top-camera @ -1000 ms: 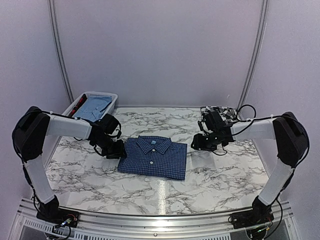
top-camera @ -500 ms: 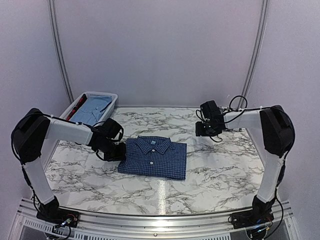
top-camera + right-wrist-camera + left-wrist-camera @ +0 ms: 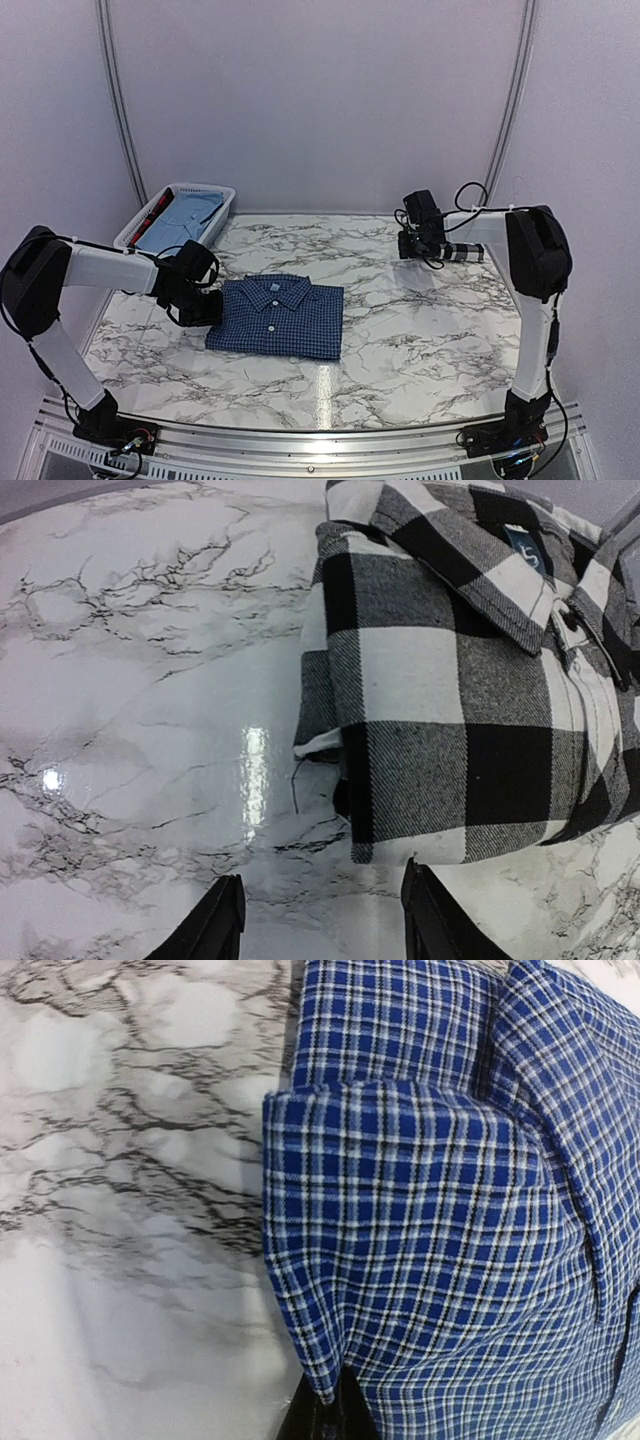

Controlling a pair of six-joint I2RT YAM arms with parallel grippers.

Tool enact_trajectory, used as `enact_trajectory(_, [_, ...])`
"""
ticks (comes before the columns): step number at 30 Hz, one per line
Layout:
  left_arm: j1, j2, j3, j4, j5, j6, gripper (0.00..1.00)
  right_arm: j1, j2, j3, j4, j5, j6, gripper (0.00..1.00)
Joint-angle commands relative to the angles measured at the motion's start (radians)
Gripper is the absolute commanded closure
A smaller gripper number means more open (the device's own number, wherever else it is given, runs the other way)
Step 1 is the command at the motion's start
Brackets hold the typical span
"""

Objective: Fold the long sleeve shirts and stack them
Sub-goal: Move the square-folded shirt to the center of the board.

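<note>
- Left gripper [image 3: 322, 1422] is pinching shut on the edge of the folded blue shirt [image 3: 275, 318], just front-right of the basket [image 3: 200, 187].
- Right gripper [image 3: 320, 920] is gaping empty before the folded plaid shirt [image 3: 450, 710], far right of the basket.
- Stacking seems to be starting; the next move calls for laying one shirt squarely on the other.

Left end effector [image 3: 207, 310] dragged blue shirt [image 3: 275, 318] leftward; right end effector [image 3: 320, 915] swung back.
</note>
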Motion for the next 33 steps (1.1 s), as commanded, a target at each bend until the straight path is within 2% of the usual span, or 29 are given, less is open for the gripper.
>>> enact_trajectory(1, [0.026, 0.002, -0.023, -0.157, -0.02, 0.066, 0.85, -0.026, 0.031, 0.043, -0.02, 0.016, -0.033, 0.51])
enact_trajectory(4, [0.015, -0.03, -0.003, -0.159, -0.008, 0.071, 0.3, -0.03, 0.053, 0.07, -0.024, 0.024, -0.039, 0.54])
enact_trajectory(5, [0.013, -0.045, 0.004, -0.16, -0.005, 0.073, 0.17, -0.029, 0.06, 0.078, -0.026, 0.031, -0.039, 0.55])
enact_trajectory(7, [0.011, -0.073, 0.025, -0.173, 0.007, 0.081, 0.02, -0.031, 0.071, 0.091, -0.024, 0.046, -0.041, 0.58])
enact_trajectory(22, [-0.116, -0.206, 0.143, -0.235, -0.008, 0.078, 0.01, -0.041, 0.271, 0.27, -0.128, 0.12, -0.037, 0.68])
enact_trajectory(29, [-0.119, -0.264, 0.148, -0.248, -0.027, 0.077, 0.01, -0.038, 0.263, 0.284, -0.179, 0.076, -0.024, 1.0])
enact_trajectory(33, [-0.119, -0.281, 0.142, -0.25, -0.039, 0.071, 0.01, -0.021, 0.207, 0.242, -0.208, 0.008, 0.003, 1.0])
